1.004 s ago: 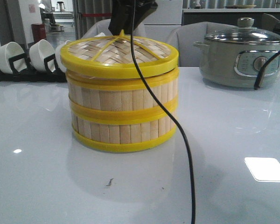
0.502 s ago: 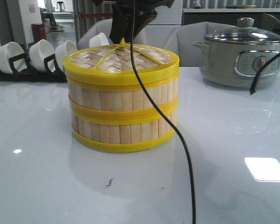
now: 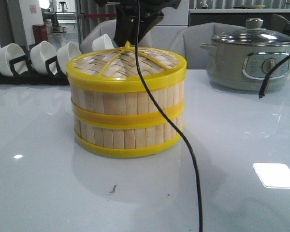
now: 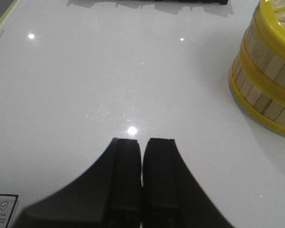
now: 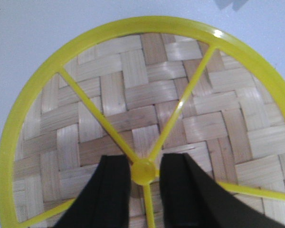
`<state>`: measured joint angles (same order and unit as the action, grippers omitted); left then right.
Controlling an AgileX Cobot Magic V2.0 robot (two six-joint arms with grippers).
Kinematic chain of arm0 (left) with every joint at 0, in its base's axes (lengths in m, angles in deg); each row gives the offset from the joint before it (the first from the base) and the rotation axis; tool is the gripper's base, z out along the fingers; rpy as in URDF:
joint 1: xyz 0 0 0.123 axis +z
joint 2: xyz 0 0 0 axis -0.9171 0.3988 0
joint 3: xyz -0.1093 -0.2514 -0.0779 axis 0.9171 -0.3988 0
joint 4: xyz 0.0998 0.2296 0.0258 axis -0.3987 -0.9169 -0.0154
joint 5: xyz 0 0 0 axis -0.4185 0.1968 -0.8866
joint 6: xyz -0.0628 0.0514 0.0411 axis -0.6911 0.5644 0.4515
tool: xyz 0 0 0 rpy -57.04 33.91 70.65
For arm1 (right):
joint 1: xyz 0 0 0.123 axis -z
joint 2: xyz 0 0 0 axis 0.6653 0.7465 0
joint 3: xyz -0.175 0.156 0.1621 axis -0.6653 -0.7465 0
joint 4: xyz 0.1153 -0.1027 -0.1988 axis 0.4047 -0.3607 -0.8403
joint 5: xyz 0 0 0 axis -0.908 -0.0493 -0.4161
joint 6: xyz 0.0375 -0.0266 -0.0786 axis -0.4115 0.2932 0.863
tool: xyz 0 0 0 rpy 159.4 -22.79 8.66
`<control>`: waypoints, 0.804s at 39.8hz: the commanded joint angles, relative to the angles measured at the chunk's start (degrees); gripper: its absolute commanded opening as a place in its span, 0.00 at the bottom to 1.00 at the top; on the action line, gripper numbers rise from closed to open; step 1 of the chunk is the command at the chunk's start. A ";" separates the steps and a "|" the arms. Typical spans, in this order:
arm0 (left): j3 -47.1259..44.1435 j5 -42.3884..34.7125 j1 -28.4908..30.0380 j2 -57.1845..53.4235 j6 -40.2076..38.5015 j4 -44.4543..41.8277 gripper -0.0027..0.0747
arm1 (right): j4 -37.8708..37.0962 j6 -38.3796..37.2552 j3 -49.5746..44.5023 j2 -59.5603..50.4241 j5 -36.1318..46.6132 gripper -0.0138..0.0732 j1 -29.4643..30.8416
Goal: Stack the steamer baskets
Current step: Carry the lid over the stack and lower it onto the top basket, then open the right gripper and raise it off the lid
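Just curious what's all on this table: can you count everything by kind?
Round bamboo-slat steamer baskets with yellow rims: 2, upper and lower
Flat woven-bamboo lid with yellow rim: 1
White cups on the black rack: 4
Grey-green electric pot with glass lid: 1
Total: 8

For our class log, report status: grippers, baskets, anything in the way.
Left gripper shut, empty, over bare table. Right gripper astride lid knob. Two steamer baskets stacked, lid on. Black cable hangs in front.

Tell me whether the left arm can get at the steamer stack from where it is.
Probably yes: the left gripper, shut, hovers over bare table, and nothing lies between it and the stack.
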<state>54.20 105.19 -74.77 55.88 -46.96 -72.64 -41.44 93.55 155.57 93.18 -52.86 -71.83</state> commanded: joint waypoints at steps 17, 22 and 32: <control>1.62 -4.40 -0.34 0.05 -0.37 0.08 0.14 | 0.34 0.02 5.91 -5.84 2.90 0.60 0.09; 1.62 -4.40 -0.34 0.05 -0.37 0.08 0.14 | 0.31 0.02 5.97 -8.72 4.29 0.60 1.20; 1.62 -4.40 -0.34 0.05 -0.37 0.08 0.14 | 0.19 0.02 1.21 -17.92 4.71 0.60 6.23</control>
<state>54.20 105.19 -74.77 55.88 -46.96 -72.64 -41.53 93.55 157.37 82.09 -52.14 -67.59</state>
